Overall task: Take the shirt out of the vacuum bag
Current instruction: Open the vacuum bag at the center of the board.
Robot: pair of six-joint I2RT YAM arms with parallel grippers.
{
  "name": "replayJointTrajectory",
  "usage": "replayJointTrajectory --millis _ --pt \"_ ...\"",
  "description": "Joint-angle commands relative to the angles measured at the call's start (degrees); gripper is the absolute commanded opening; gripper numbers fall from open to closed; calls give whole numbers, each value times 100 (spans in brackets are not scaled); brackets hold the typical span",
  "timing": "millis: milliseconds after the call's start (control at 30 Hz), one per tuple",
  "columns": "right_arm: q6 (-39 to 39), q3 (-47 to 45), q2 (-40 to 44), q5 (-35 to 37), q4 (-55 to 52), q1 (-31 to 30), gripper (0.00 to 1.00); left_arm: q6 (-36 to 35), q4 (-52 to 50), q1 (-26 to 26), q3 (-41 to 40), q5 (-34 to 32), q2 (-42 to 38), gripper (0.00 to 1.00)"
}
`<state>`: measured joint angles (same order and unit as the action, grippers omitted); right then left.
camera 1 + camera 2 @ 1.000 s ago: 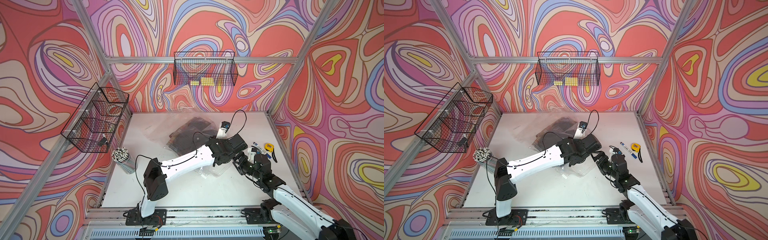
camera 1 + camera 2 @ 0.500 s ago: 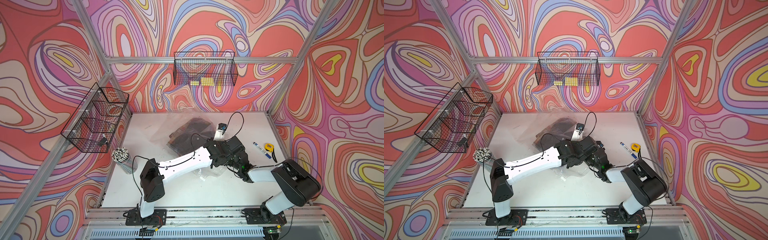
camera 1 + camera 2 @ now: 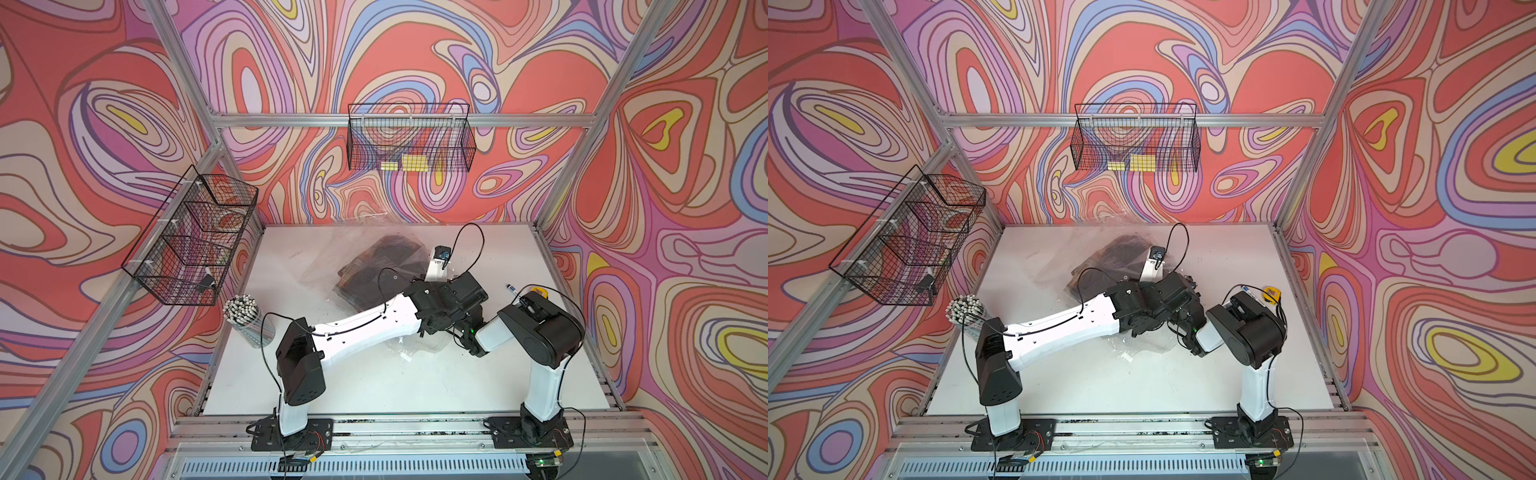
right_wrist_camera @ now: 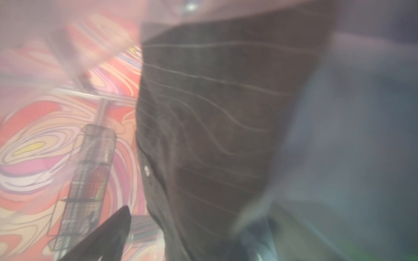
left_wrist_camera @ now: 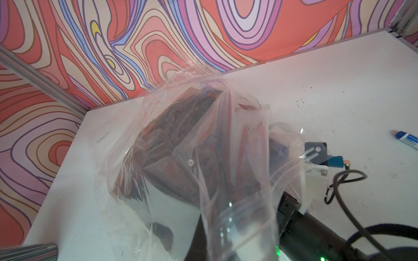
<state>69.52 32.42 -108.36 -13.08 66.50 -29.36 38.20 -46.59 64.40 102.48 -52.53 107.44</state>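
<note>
Mid-frame, the left gripper [image 3: 436,328] is pinched shut on the mouth of the vacuum bag [image 3: 328,257]. The right gripper [image 5: 276,146], spread wide and gripping nothing, sits inside by the dark shirt [image 3: 382,266]. The bag's far edge nears the back wall. Open table [image 3: 374,386] fills the lower frame.

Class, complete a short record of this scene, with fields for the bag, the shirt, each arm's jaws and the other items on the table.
vacuum bag: clear, crumpled, lying toward the back of the table
shirt: dark, folded, inside the vacuum bag
left gripper: jaws shut, apparently pinching the bag's film
right gripper: jaws open, close to the shirt, seemingly under the film
also on table: marker, yellow item beside it, cup of sticks
</note>
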Motion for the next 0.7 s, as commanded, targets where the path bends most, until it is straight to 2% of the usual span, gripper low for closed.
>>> replayJointTrajectory --millis 0,100,200,333,467,633,667 --pt "-691 270 854 -31 -724 -128 98 119 121 11 -84 -34 -249 0" --pt "-961 565 1077 -58 -1374 -168 98 126 154 3 -100 -49 -213 0" --pt "-844 599 906 -111 -1243 -168 98 136 158 -5 -104 -55 -197 0" --pt "-777 113 909 296 -935 -175 98 188 95 -22 -143 -99 -255 0" --pt "-475 278 252 -14 -724 -218 98 204 150 -44 -245 -64 -296 0" --pt "-86 278 -414 70 0 -305 98 232 145 -42 -188 -48 -293 0" --pt "-80 351 -512 52 87 -340 95 225 150 -42 -190 -61 -306 0"
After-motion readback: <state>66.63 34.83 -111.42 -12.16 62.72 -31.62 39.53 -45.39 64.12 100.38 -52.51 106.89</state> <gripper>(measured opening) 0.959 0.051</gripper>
